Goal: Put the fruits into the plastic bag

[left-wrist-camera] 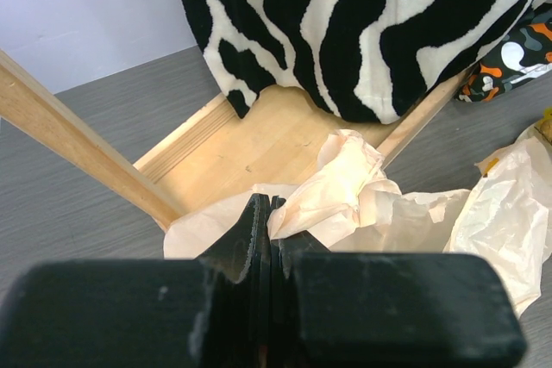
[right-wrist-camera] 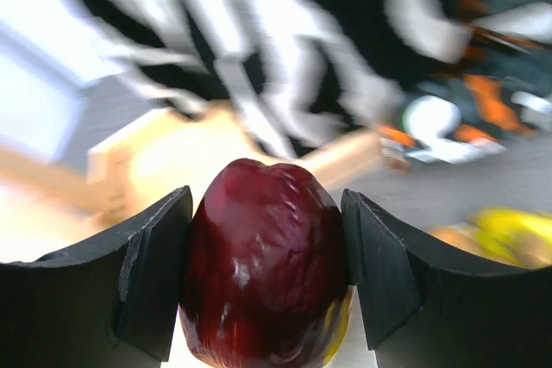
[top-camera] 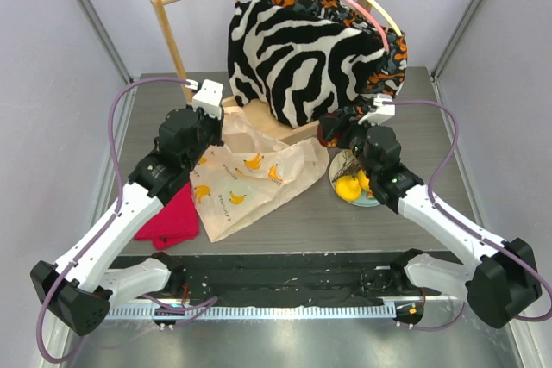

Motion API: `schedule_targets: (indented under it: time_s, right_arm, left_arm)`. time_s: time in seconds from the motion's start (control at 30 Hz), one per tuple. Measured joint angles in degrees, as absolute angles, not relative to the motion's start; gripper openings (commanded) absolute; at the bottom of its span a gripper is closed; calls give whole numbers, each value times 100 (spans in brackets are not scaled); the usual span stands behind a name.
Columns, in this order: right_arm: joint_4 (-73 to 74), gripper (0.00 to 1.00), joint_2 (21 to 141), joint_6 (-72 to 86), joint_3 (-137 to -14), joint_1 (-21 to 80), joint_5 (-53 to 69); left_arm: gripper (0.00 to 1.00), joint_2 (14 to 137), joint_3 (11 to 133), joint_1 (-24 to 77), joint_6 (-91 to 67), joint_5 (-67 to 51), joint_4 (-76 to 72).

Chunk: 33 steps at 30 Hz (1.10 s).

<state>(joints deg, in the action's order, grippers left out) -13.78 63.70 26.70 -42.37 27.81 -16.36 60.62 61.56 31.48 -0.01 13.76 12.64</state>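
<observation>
Pale lilac walls (top-camera: 34,127), grey wood-grain table (top-camera: 345,230), wooden clothes rack (top-camera: 172,40) at the back, soft even light

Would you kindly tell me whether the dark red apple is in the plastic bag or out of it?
Out: the dark red apple is clamped in the right tool, beside the plastic bag.

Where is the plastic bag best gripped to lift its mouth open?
The plastic bag's crumpled raised rim at its far-left end, beside the rack's wooden base, where the left hand is pinched shut on it. Come low from the near side; the rest lies mostly flat, offering no fold.
</observation>
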Motion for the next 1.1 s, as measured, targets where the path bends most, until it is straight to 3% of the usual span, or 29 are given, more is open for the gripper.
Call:
schedule_targets:
  time_s: [0.2, 0.43, 0.63, 0.83, 1.1]
  right_arm:
    - [-1949, 1, 6344, 2250, -4488, 3546, -729]
    - [-1859, 1, 8029, 2045, -6169, 4274, 851]
    - [-1737, 1, 9041, 2191, -6818, 4418, 1861]
    - [-1470, 1, 9303, 2215, -7153, 4418, 1892]
    - [-1184, 1, 9682, 2088, -7887, 4418, 993]
  left_arm:
    - [0, 6062, 6156, 3148, -3, 1343, 1264]
    - [0, 6058, 6156, 3148, -5, 1317, 1267]
    - [0, 6047, 6156, 3148, -3, 1319, 1264]
    - [0, 6045, 6156, 3148, -3, 1317, 1264]
    - [0, 6020, 6156, 3148, -5, 1256, 1264]
